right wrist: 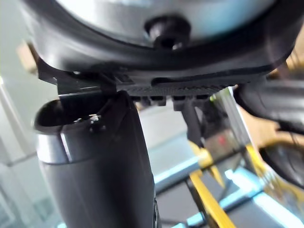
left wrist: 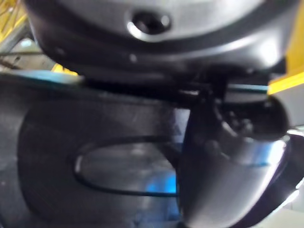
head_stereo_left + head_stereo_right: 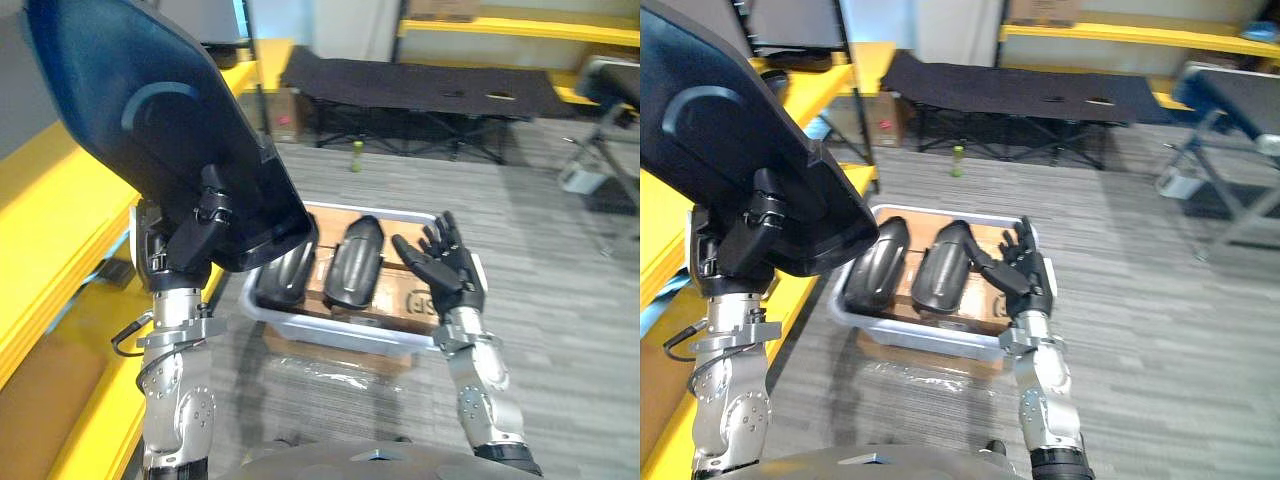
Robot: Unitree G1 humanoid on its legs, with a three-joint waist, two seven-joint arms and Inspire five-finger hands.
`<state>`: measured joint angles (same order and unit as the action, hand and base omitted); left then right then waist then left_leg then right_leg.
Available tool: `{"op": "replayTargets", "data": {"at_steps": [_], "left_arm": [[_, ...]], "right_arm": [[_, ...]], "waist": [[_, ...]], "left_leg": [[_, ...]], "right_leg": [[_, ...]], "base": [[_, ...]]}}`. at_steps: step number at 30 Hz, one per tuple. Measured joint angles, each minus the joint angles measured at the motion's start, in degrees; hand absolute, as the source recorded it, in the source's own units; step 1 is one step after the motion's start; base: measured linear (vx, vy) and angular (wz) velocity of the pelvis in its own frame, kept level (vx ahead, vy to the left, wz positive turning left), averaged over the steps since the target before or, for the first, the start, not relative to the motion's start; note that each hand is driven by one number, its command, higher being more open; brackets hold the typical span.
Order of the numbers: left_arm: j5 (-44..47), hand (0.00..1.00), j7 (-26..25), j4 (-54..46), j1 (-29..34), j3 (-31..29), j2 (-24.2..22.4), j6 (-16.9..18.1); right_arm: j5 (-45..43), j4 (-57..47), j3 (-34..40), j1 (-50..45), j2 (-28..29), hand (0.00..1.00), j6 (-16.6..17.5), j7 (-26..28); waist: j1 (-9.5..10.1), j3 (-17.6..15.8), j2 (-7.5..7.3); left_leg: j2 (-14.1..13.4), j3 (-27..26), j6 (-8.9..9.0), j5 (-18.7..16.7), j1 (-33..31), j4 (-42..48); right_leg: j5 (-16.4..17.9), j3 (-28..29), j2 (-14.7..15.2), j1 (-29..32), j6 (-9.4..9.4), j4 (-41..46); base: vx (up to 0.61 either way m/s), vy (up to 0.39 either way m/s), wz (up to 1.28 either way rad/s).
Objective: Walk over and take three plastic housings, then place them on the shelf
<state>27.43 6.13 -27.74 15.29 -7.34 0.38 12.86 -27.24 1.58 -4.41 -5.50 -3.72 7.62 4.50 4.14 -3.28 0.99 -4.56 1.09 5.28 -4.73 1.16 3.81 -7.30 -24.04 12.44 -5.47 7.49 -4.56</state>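
Large dark housing [image 3: 150, 110] is up in the upper left of the frame. Left hand [image 3: 205, 228] is clamped on its lower edge, fingers curled round it. 2 more sit side by side in the grey bin [image 3: 330, 332] at centre: left housing [image 3: 288, 272] and right housing [image 3: 355, 262], both on cardboard [image 3: 408, 296]. Right hand [image 3: 447, 265] is at the bin's right end, fingers straight and spread, holding nothing. Yellow shelf [image 3: 40, 220] runs along the left edge.

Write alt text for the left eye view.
The robot's left hand grips a large dark housing, raised beside a yellow shelf. Its open right hand hovers over a grey bin holding two more housings.
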Motion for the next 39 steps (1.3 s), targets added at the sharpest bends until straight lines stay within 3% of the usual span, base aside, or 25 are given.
{"op": "replayTargets", "data": {"at_steps": [2,6,11,12,13,14,15,17,20,22,25,27,29,33,39], "left_arm": [[0.0,0.00,0.5,0.0,2.5,-0.8,0.0,0.0],[0.1,0.00,1.4,0.0,6.9,-2.2,0.0,0.0],[0.0,0.00,1.4,0.0,8.9,-1.7,0.1,0.0],[0.0,0.00,1.8,0.0,8.7,-0.9,0.3,-0.1],[-0.1,0.00,2.9,0.3,7.8,0.2,0.6,-0.5],[-0.1,0.00,3.6,0.6,7.2,0.9,0.7,-0.5],[-0.1,0.00,4.5,0.8,6.6,2.0,0.9,-0.5],[0.0,0.00,5.0,0.8,6.5,2.4,1.3,-0.5],[0.0,0.00,6.6,0.8,6.5,2.3,2.5,-0.3],[0.0,0.00,9.0,1.0,5.7,3.5,4.1,-0.2],[-0.1,0.00,12.0,1.7,3.7,5.9,7.2,-0.2],[-0.1,0.00,12.9,3.2,2.1,7.4,7.8,-0.1],[-0.1,0.00,12.7,4.7,0.8,8.3,7.9,-0.3],[-0.1,0.00,10.2,5.2,1.0,8.1,7.5,-0.3],[-0.1,0.00,8.7,5.3,1.0,8.6,5.7,-0.2]], "right_arm": [[0.0,2.2,-3.8,2.9,0.2,1.00,-0.8,0.8],[-0.1,2.9,-5.3,4.0,0.3,1.00,-1.0,1.4],[-0.7,2.9,-5.7,4.2,0.1,1.00,-1.1,1.6],[-0.7,2.9,-5.6,4.2,-0.1,1.00,-1.1,1.5],[-0.7,3.0,-5.4,4.0,-0.5,1.00,-1.0,1.1],[-0.6,3.1,-5.3,4.0,-0.9,1.00,-1.0,0.9],[-0.4,3.2,-5.3,4.1,-1.5,1.00,-1.0,0.8],[0.0,3.3,-6.0,4.3,-1.5,1.00,-0.9,0.5],[-0.9,3.4,-8.6,4.6,-0.7,1.00,-0.5,2.6],[-3.0,3.4,-9.2,4.5,-0.4,1.00,0.2,4.4],[-2.9,3.4,-9.2,4.4,-0.5,1.00,1.4,5.6],[-2.9,3.4,-9.1,4.2,-0.5,1.00,2.7,6.2],[-2.5,3.3,-8.0,4.2,-0.5,1.00,3.1,6.4],[-2.4,3.2,-7.5,4.1,-0.7,1.00,3.2,6.8],[-5.3,1.5,-5.6,1.7,-1.1,1.00,3.5,11.3]], "waist": [[2.17,-0.1,-0.05],[3.35,-0.6,-0.77],[3.21,-0.8,-1.18],[2.30,-0.9,-1.15],[1.00,-1.1,-0.86],[0.74,-1.2,-0.66],[1.25,-1.6,-0.27],[2.41,-1.7,-0.06],[3.43,-1.9,0.06],[3.05,-2.2,-0.13],[1.64,-2.5,-1.05],[1.77,-2.5,-1.18],[0.33,-2.6,-1.36],[0.57,-3.2,-2.26],[0.14,-3.9,-1.20]], "left_leg": [[0.2,2.2,0.19,1.1,-1.2,-0.4],[0.4,4.1,0.34,1.9,-1.1,-1.1],[0.7,5.3,0.26,1.8,-3.0,0.1],[0.7,4.3,-0.29,1.8,-4.4,0.6],[-0.8,-0.3,-1.21,2.4,-6.3,1.9],[-1.5,-2.7,-1.06,3.1,-6.9,2.3],[-1.3,-3.9,0.05,5.1,-6.5,1.5],[0.2,-3.2,-0.53,6.4,-6.2,-0.3],[2.2,-2.1,-1.34,7.2,-5.4,-2.7],[2.9,-0.5,-1.95,7.4,-5.0,-4.4],[3.4,1.1,-2.23,8.9,-5.0,-6.0],[3.4,1.7,-1.60,11.0,-5.3,-7.5],[3.4,1.8,-1.53,12.9,-6.2,-8.2],[2.7,-0.8,-1.64,13.2,-6.2,-7.7],[1.7,-1.4,-1.09,12.4,-5.6,-7.3]], "right_leg": [[0.3,-2.3,0.0,-0.2,-0.08,0.0],[0.8,-4.1,0.0,-1.2,-0.08,0.0],[1.3,-6.7,0.1,-1.8,-0.44,0.0],[1.4,-8.9,0.4,-2.2,-0.31,0.1],[1.4,-12.7,0.7,-3.4,0.14,0.1],[1.6,-14.3,0.9,-4.0,0.40,0.5],[2.3,-15.9,1.9,-4.4,0.92,2.0],[3.0,-16.7,3.5,-4.3,1.22,3.7],[5.1,-16.6,6.0,-4.0,0.59,7.3],[8.5,-15.8,7.0,-3.5,-2.37,10.6],[13.8,-8.4,5.8,-1.7,-3.04,13.9],[13.8,-8.0,5.8,-0.8,-2.08,14.8],[13.0,-7.3,5.4,-0.6,-0.77,14.7],[12.4,-5.5,4.6,-0.7,0.25,12.8],[12.9,-4.8,3.7,-1.3,0.96,12.8]], "base": [[-0.05,-0.023,0.51],[-0.04,-0.012,0.29],[-0.03,0.001,0.21],[-0.02,0.004,1.11],[-0.01,0.021,1.33],[0.02,0.074,1.39],[0.03,0.099,0.86],[0.02,0.124,0.57],[0.02,0.105,0.33],[-0.01,0.042,0.52],[-0.01,-0.032,0.58],[0.03,-0.058,0.37],[0.02,-0.029,0.42],[0.00,-0.027,-0.12],[-0.06,-0.027,-0.06]]}}
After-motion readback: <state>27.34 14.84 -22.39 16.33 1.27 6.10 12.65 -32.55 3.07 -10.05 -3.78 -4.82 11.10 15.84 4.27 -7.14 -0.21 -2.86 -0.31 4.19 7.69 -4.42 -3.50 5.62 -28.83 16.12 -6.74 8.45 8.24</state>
